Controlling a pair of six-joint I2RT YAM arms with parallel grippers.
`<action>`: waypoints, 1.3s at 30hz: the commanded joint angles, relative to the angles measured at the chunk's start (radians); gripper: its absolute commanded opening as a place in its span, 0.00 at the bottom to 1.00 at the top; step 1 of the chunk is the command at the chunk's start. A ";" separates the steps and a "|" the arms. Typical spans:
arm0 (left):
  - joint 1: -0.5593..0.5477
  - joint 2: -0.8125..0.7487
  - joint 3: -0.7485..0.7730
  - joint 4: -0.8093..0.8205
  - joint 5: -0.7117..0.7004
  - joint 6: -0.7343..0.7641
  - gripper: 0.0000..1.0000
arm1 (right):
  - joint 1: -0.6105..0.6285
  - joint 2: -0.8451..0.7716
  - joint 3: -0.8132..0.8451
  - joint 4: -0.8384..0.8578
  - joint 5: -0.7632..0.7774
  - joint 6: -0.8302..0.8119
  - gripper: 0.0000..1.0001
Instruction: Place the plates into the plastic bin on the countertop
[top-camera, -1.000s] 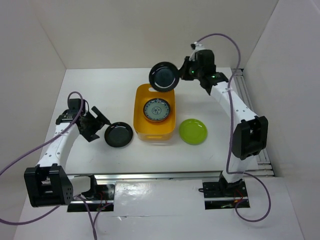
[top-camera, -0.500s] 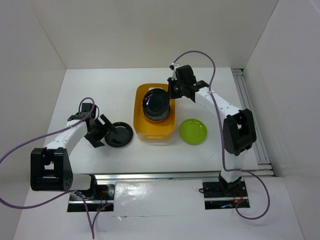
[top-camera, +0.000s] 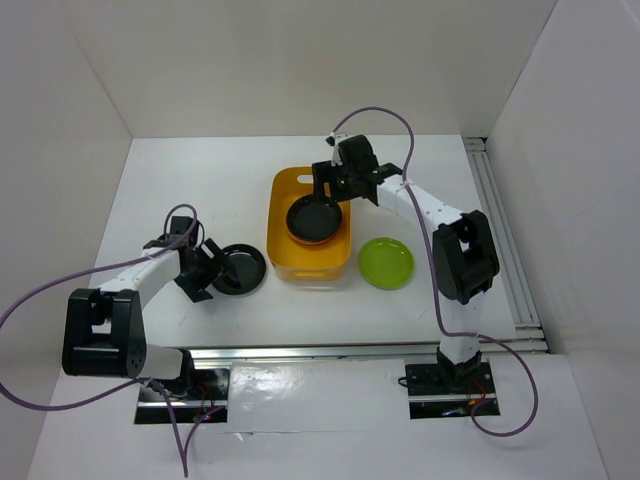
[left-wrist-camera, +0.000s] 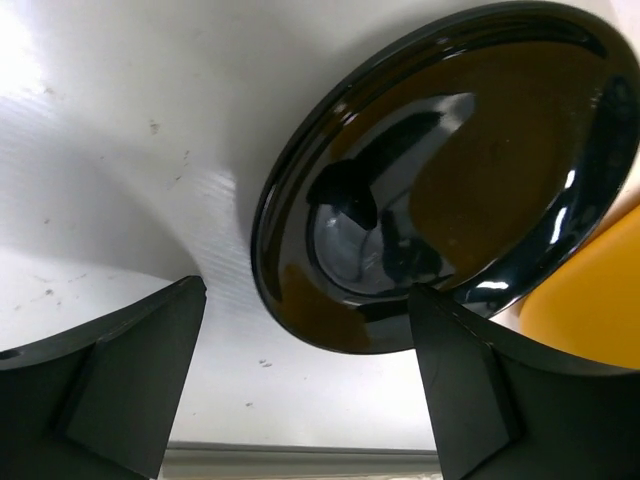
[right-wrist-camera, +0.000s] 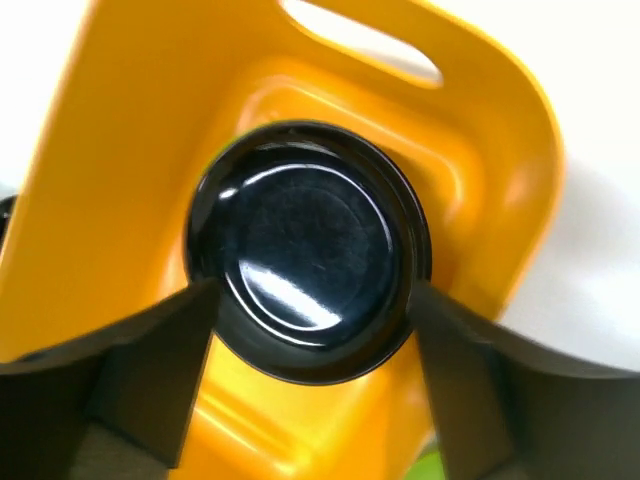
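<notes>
The yellow-orange plastic bin (top-camera: 281, 243) stands mid-countertop (top-camera: 180, 180). A glossy black plate (top-camera: 313, 220) (right-wrist-camera: 305, 245) lies inside it, on top of other plates that barely show. My right gripper (top-camera: 325, 192) (right-wrist-camera: 312, 300) hovers over this plate, open, one finger on each side of it. A second black plate (top-camera: 243, 268) (left-wrist-camera: 450, 170) lies on the countertop left of the bin. My left gripper (top-camera: 212, 270) (left-wrist-camera: 308, 300) is open at its left rim, which sits just between the fingertips. A lime green plate (top-camera: 386, 262) lies right of the bin.
White walls enclose the countertop on three sides. A metal rail (top-camera: 500, 220) runs along the right edge. The bin's handle slot (right-wrist-camera: 360, 40) is at its far end. In the left wrist view the bin's wall (left-wrist-camera: 600, 290) is close behind the black plate.
My right arm swung the black plate down into the bin and opened its jaws. My left gripper came down to the rim of the black plate on the countertop.
</notes>
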 joint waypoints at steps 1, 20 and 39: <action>-0.008 0.002 -0.004 0.061 -0.001 -0.002 0.95 | 0.044 -0.039 0.085 0.057 -0.009 -0.005 0.87; -0.026 0.072 -0.044 0.104 -0.078 -0.023 0.55 | 0.124 -0.281 0.256 -0.082 0.072 -0.025 1.00; 0.044 0.024 0.103 -0.025 -0.192 -0.052 0.00 | 0.055 -0.404 0.243 -0.082 0.072 -0.006 1.00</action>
